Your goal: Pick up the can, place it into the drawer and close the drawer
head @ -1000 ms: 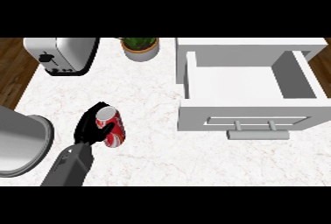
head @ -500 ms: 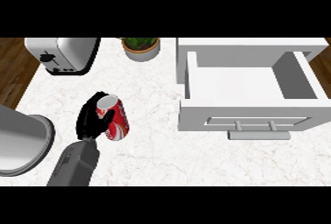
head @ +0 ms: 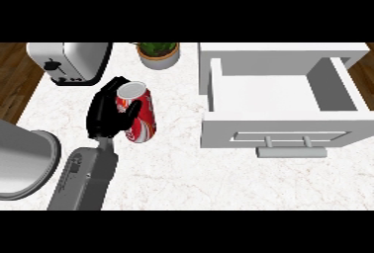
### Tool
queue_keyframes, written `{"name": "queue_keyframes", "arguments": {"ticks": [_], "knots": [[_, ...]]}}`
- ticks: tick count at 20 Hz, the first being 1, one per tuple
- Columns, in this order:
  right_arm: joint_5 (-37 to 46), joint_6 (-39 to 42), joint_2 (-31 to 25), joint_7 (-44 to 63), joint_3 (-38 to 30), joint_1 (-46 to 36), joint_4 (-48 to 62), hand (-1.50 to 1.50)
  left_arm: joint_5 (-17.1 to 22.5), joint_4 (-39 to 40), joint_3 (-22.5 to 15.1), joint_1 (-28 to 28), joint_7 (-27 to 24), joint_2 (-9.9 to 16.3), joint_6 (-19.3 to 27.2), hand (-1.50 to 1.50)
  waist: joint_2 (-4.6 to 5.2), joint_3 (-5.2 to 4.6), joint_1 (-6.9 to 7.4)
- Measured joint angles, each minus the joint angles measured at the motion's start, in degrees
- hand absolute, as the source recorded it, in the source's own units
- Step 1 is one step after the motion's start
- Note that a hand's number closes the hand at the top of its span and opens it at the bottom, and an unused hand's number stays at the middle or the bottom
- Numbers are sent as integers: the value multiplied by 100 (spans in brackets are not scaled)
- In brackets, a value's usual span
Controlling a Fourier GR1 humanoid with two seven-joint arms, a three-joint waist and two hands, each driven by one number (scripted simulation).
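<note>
A red can (head: 139, 114) with a white top is held above the white counter, left of centre in the head view. My left hand (head: 102, 114) is shut on it, fingers curled round its left side and thumb across its front. The can tilts slightly, top toward the far side. The white drawer (head: 281, 134) stands pulled open at the right, its inside bare, with a grey bar handle (head: 292, 151) on its front. The can is well to the left of the drawer. My right hand does not show.
A silver toaster (head: 70, 62) stands at the back left and a potted plant (head: 159, 52) at the back centre. A large grey round vessel (head: 22, 158) sits at the left edge beside my forearm. Dark wood floor shows past the counter's left side.
My left hand has lifted the can and carried it a little away from me and to the right; the can looks larger and nearer the view.
</note>
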Motion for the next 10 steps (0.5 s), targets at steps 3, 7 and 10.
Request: {"name": "queue_keyframes", "arguments": {"ticks": [3,7,10], "knots": [[104,-47,38,-120,103,20,-13,-150,-89,-323,-79,-255,435,17,284,150,5,-1,-8],[63,-61,56,-129,139,132,-80,-150,-188,-533,-117,-595,833,75,514,150,11,-1,-26],[11,-129,20,9,133,94,-126,-150,-323,-720,-270,-891,1168,29,834,150,12,-2,-26]]}}
